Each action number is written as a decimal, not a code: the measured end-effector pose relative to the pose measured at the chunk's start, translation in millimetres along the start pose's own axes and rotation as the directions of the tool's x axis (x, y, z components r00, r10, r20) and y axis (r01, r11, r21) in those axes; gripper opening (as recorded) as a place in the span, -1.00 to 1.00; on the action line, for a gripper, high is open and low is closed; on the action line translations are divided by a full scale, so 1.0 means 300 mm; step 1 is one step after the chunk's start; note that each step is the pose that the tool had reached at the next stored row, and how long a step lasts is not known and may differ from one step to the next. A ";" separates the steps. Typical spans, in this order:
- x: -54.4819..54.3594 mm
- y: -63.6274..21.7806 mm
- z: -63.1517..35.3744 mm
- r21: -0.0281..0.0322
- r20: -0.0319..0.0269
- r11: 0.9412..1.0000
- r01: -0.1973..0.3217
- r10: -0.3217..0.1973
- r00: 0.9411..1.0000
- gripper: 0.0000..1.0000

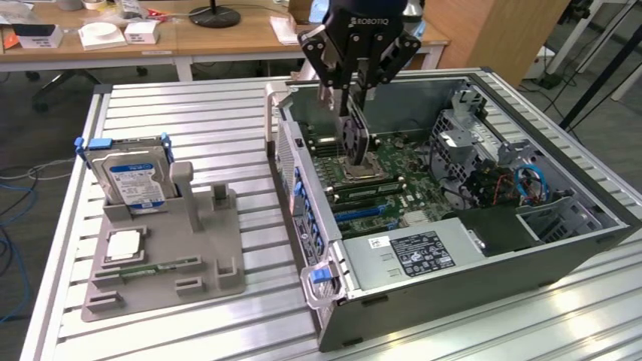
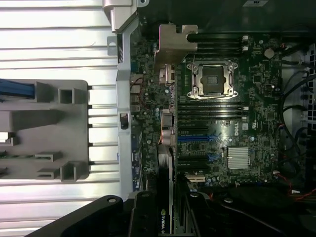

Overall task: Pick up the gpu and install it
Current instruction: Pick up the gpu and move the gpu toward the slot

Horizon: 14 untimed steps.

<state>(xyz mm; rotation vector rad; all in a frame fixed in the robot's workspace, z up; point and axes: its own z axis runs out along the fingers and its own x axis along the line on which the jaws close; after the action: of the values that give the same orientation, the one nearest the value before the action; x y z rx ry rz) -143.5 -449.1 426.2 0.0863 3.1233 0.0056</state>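
Fingers [image 1: 336, 83] clamped on gpu [image 1: 354, 143]; card held on edge above motherboard [image 1: 401, 162], inside open case [image 1: 331, 301] on counter [image 1: 201, 105]. Drive [image 1: 135, 177] well apart.

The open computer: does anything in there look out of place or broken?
Nothing looks broken or spilled. The one oddity: the gpu hangs on end from the claw above the motherboard, not seated in any slot.

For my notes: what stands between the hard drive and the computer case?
Two grey posts of the parts holder, then bare table slats, in the exterior view.
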 end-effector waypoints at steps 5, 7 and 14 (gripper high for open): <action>-0.022 0.001 0.000 0.000 0.000 1.000 0.000 0.000 1.000 -0.47; -0.031 0.002 0.001 0.000 0.000 1.000 0.000 0.000 1.000 -0.47; -0.060 0.003 0.001 0.000 0.000 1.000 0.000 0.000 1.000 -0.47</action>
<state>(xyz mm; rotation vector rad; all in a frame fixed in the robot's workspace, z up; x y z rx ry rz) -125.5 -449.1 426.2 0.0863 3.1233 0.0056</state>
